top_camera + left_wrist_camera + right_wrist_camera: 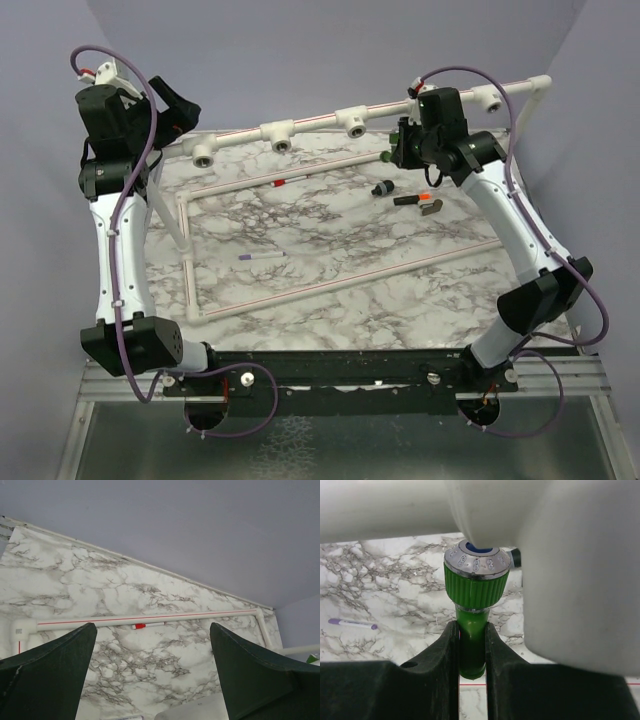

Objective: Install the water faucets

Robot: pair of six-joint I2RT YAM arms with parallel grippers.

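Observation:
My right gripper [471,628] is shut on the stem of a bright green faucet [476,587]. The faucet's round bluish-silver end [476,560] sits just under the white pipe frame [385,510], beside a big blurred white socket [580,575]. In the top view this gripper [403,145] is at the back rail between two T-sockets [355,120]. Three more small faucets lie on the marble, one black [383,188], one black with orange [422,202] and one grey-brown. My left gripper [152,630] is open and empty, held high at the far left [175,105].
A white pipe frame [300,285] lies on the marble table. More T-sockets [277,131] line the raised back rail. A red-capped pen [290,180] lies by the inner pipe and shows in the left wrist view [147,625]. A purple pen [262,256] lies mid-table.

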